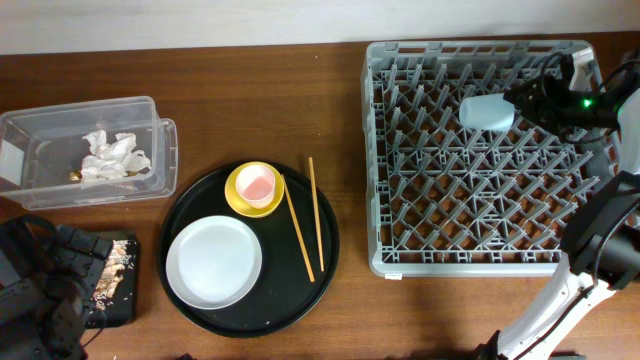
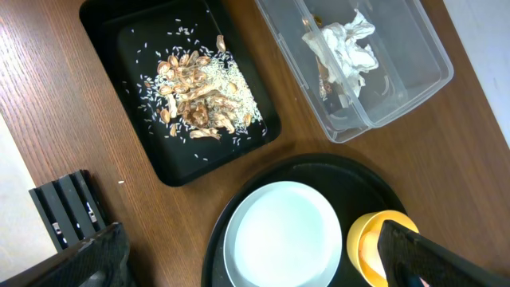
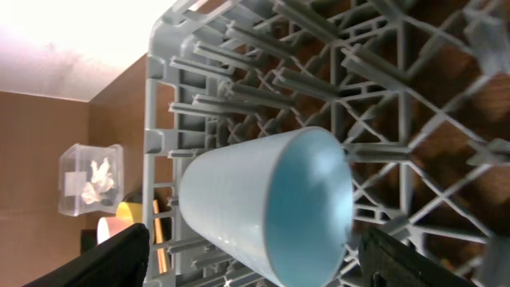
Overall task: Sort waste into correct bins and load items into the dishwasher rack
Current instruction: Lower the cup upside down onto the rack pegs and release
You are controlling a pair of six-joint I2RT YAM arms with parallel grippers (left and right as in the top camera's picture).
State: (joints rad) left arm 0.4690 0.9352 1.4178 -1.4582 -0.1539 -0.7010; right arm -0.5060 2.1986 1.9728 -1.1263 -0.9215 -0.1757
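— The right claw (image 3: 253, 233)?
— Its fingers straddle the light blue cup (image 1: 487, 112), which is on its side at the back middle of the rack (image 1: 470, 266). Still closing, not pinching it yet.
— Next?
— Probably seat it among the pegs, then fetch the pink cup (image 1: 256, 184), left.

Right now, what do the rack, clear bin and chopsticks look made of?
Rack: grey moulded plastic, matte, judging by its thin uniform pegs.
Clear bin: transparent plastic, glossy; the tissue shows through its walls.
Chopsticks: likely wood or bamboo, pale tan and dull; too thin to be sure.
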